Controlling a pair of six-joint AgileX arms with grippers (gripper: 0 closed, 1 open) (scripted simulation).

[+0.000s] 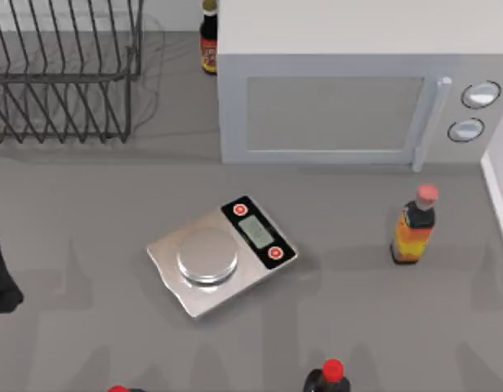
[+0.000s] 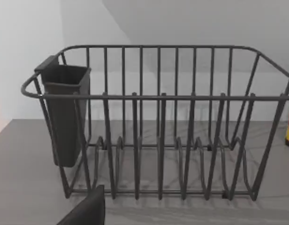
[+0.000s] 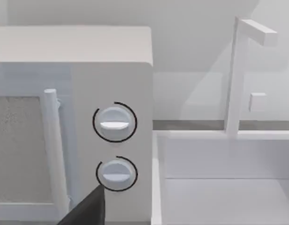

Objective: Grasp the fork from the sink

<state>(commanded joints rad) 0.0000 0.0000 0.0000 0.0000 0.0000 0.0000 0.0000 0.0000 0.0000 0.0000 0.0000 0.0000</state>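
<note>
The right pincer (image 3: 89,205), whose grip I cannot tell, is facing the white rectangular sink (image 3: 196,135) right of the boxy white microwave (image 3: 74,61). The fork is presumably lying inside, hidden, nearer this arm.

Left arm (image 1: 0,273) — a dark segment at the top view's left edge, lying low beside the table's left side, with its forward parts cut off by the frame. In the left wrist view, one dark finger (image 2: 86,211) of the left gripper rises as a slanted wedge from the lower margin; its partner is out of frame, so the jaw gap cannot be judged. In the right wrist view, one dark finger (image 3: 86,210) of the right gripper stands likewise — a single slanted wedge, its spacing also undetermined.
</note>
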